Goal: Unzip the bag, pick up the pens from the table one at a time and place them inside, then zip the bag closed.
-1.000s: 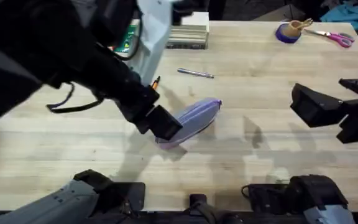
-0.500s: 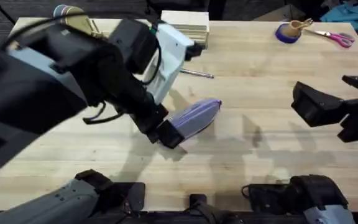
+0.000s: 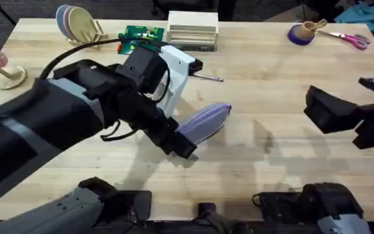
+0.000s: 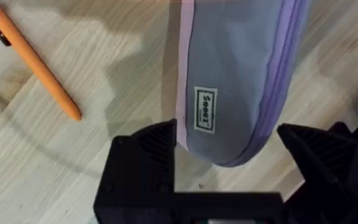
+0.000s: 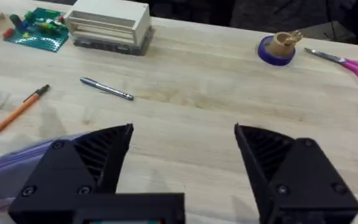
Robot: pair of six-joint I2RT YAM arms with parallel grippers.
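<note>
Label (image 4: 205,117) on the lavender pencil pouch (image 3: 203,122) is a small white tag with dark lettering too small to read. The pouch lies mid-tabletop (image 3: 271,162), its zipper shut, contents hidden. The left claw (image 4: 229,155) is spread wide, a finger on each side of the pouch's end, not gripping. An orange pen (image 4: 36,62) lies beside the pouch; a silvery-grey pen (image 5: 106,89) sits at its 12 o'clock. The right claw (image 5: 182,155) hangs open and empty at 3 o'clock.

Bare table (image 3: 271,162) lies open between the lavender bag (image 3: 206,121) and the right tool (image 5: 182,165). The bag's near end is straddled by the left tool (image 4: 225,171), with the orange pen (image 4: 33,59) just beside.
</note>
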